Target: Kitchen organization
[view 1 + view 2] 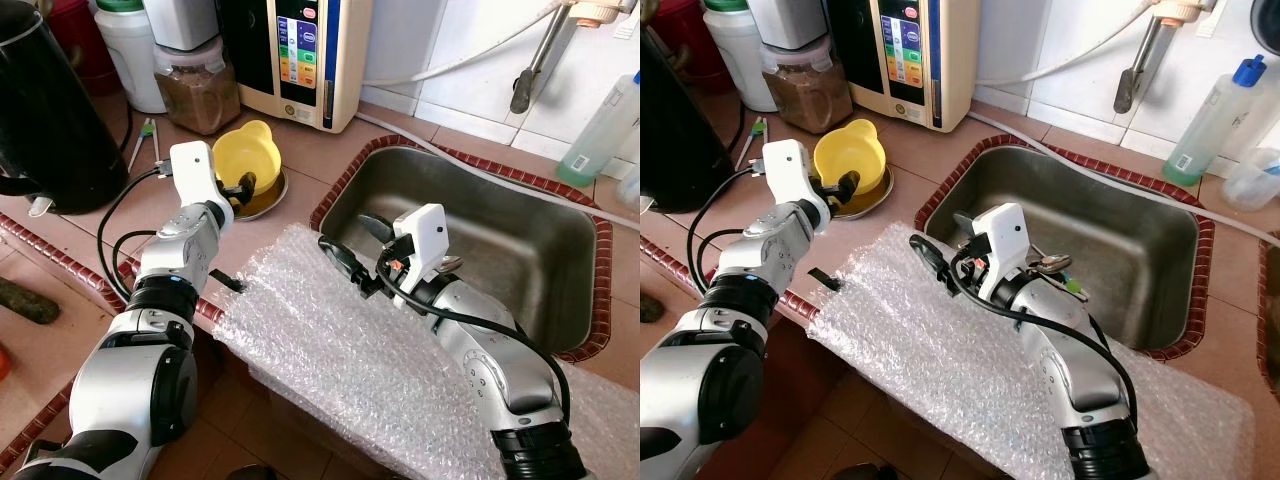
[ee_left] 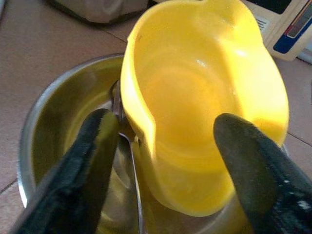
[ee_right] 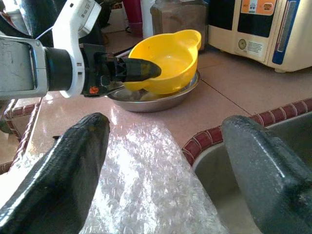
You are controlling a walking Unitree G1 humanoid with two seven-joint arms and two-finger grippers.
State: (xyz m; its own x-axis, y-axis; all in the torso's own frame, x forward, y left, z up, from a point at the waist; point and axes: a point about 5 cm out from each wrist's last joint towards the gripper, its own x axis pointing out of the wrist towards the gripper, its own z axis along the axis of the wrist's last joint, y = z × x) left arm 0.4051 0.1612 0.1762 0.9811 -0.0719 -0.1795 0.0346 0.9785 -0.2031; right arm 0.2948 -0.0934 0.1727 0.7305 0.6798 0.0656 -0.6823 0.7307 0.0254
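Your left gripper (image 2: 161, 146), fingers spread around the yellow plastic bowl (image 1: 248, 157), may tip it from the shallow steel dish (image 1: 268, 198); your right gripper (image 3: 161, 161) gapes empty.

The left gripper (image 1: 845, 184) reached the yellow bowl (image 1: 849, 156); the right gripper (image 1: 930, 255) hovered over bubble wrap (image 1: 940, 350).

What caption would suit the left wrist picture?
Open left gripper straddling the near wall of a yellow bowl that sits in a steel dish.
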